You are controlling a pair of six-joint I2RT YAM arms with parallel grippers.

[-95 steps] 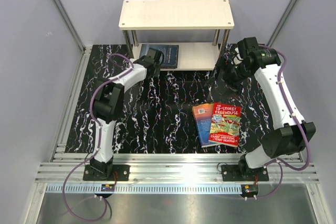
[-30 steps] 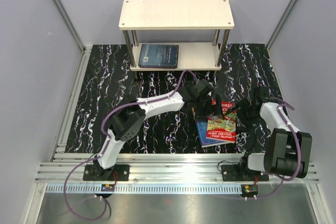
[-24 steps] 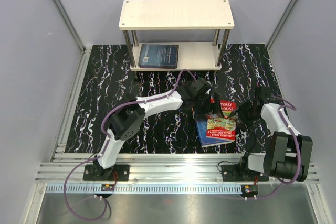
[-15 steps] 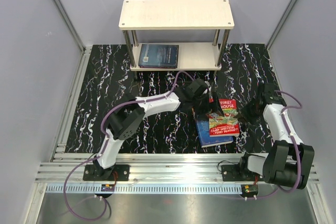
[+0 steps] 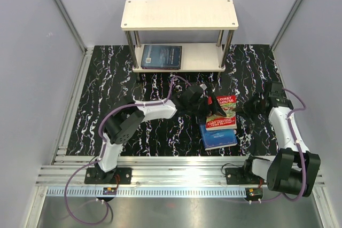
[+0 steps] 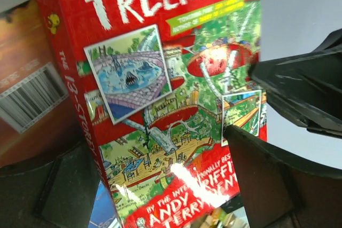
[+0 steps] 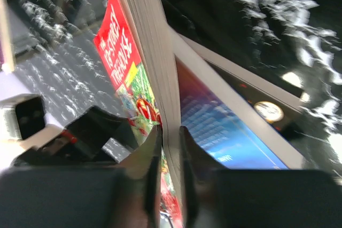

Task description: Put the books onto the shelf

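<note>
1. Judging the red Treehouse book (image 5: 220, 111) first: it looks like a thin, light paperback, floppy rather than stiff. The cover is glossy enough to catch glare, so I expect it to sag or slide if pinched only by a corner.
2. My right gripper (image 5: 247, 108) is clenched on it. In the right wrist view its fingers (image 7: 152, 156) squeeze the book from both faces at the page edge.
3. My left gripper (image 5: 206, 102) is spread wide on the spine side. In the left wrist view its fingers (image 6: 264, 185) stand on either side of the cover, and I cannot tell whether they touch it.
4. The book is tipped up off the table (image 5: 133, 94), leaning over the blue book (image 5: 219, 138), which lies flat beneath it near my right arm.
5. The safest hold, I judge, is deep across the long edge or the spine, so the pages stay shut — a shallow pinch would let them fan open.
6. The cover is bright red with white title lettering and a busy green-and-yellow cartoon of a treehouse. The spine is red with white text.
7. A dark book (image 5: 161, 56) already lies flat on the lower board of the shelf (image 5: 179, 13), at its left end — the red one is well apart from it.
</note>
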